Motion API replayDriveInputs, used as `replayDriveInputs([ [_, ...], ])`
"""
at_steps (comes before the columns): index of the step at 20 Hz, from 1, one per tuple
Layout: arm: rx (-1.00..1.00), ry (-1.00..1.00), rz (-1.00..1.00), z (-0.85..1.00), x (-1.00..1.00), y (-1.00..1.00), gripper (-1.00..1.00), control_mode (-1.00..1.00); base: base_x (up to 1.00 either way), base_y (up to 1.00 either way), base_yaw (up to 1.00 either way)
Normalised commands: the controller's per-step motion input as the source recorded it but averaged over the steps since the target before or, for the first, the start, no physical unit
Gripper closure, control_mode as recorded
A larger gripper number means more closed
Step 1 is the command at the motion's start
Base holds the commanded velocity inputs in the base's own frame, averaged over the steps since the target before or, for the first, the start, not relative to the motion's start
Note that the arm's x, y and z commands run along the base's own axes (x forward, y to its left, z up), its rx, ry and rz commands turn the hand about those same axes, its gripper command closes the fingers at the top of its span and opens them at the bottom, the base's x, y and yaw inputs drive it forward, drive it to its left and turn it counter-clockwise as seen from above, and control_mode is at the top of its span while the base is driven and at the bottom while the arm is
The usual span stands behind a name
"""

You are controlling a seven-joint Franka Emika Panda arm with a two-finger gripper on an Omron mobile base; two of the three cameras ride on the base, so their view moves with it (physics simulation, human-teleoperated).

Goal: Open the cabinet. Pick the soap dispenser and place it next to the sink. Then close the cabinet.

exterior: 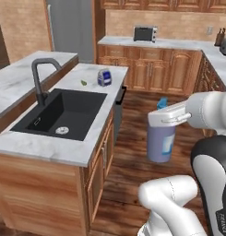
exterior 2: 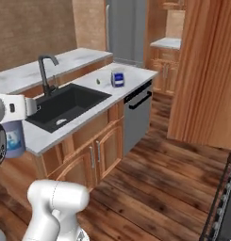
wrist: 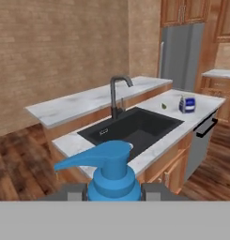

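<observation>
White marble island counter (exterior: 63, 147) with black sink (exterior: 63, 113), small blue-white carton (exterior: 104, 77) and green bit (exterior: 84, 83) behind it

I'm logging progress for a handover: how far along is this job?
Done: the soap dispenser is out of the cabinet, gripped below its blue pump by the hand. In hand: carrying it in mid-air over the wood floor toward the island. Left: setting it on the marble counter beside the black sink, then closing the cabinet, whose door stands open at right.

- The white Franka arm with dark joints reaches forward at counter height, forearm level.
- Its two-finger gripper (exterior: 161, 120) is clamped around the lavender-purple cylindrical soap dispenser (exterior: 161, 142), holding it upright in mid-air.
</observation>
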Motion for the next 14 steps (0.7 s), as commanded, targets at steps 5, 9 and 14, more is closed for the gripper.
replayDriveInputs([
  [5, 0.00, 0.00, 0.00, 0.00, 0.00, 0.00, 1.00, 1.00, 0.68, -0.04, 0.16],
  [9, 0.00, 0.00, 0.00, 0.00, 0.00, 0.00, 1.00, 1.00, 0.55, 0.00, 0.16],
  [14, 0.00, 0.00, 0.00, 0.00, 0.00, 0.00, 1.00, 1.00, 0.42, 0.13, 0.23],
])
